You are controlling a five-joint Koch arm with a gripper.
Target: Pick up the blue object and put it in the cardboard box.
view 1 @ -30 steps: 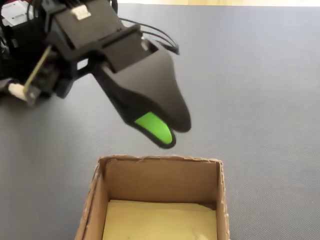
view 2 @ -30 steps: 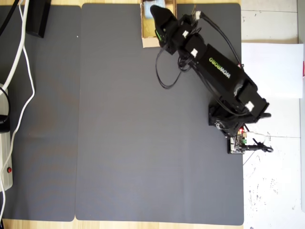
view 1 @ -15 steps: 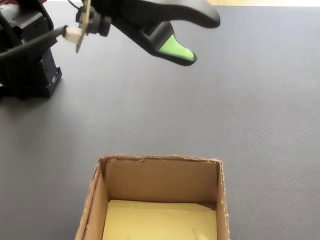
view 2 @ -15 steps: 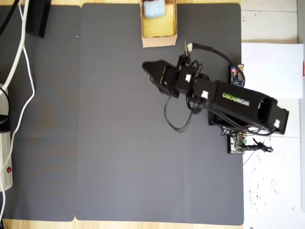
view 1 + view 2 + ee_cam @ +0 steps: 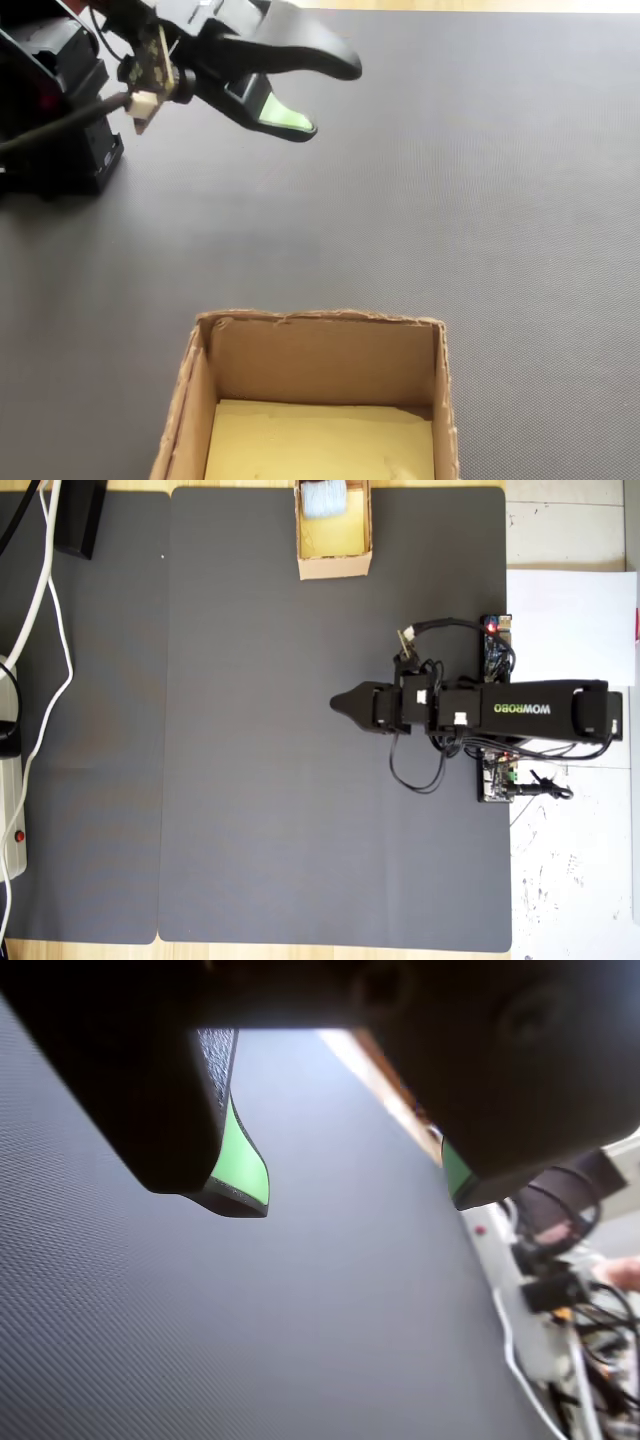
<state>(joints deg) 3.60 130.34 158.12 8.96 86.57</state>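
Gripper (image 5: 355, 1205) open, empty, above the dark mat (image 5: 260, 810) near its middle in overhead view. Blue object (image 5: 324, 498) inside cardboard box (image 5: 335, 564) at mat's top edge.

The pale blue object (image 5: 324, 500) lies inside the open tan cardboard box (image 5: 334, 565).

Soft, even daylight fills all views. In the wrist view the jaws loom dark and blurred, and the clutter at four o'clock is out of focus. The mat (image 5: 250, 780) shows a pale sheen; the overhead view is sharp, with faint shadows.
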